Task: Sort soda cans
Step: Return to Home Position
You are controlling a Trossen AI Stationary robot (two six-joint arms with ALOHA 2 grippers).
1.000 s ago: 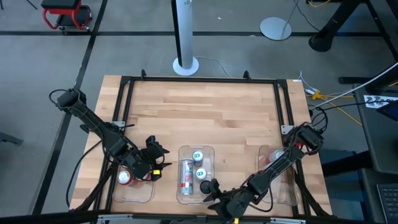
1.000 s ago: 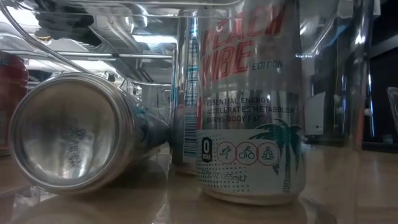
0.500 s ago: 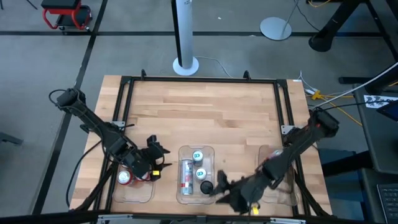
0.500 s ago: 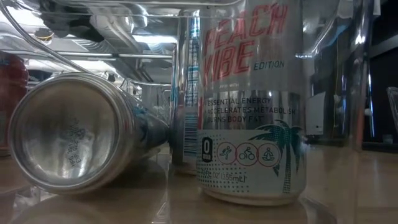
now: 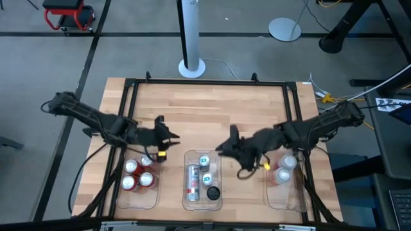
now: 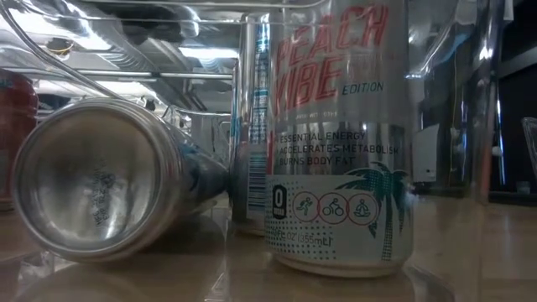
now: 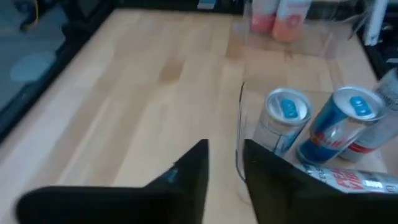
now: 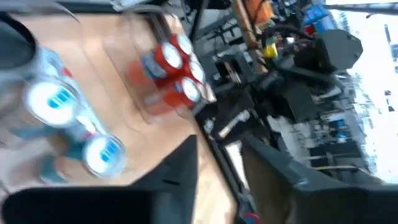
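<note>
Four soda cans (image 5: 191,179) fill the middle bin (image 5: 199,204), one lying flat. The left bin (image 5: 138,199) beside it holds four red cans (image 5: 131,167), and the right bin (image 5: 286,199) holds two pale cans (image 5: 288,162). The left claw (image 5: 168,133) and right claw (image 5: 221,149) hover beyond it, each slightly apart and empty.

High: overhead; low: table-level, near shared cans (image 5: 192,178) (image 6: 340,168).
</note>
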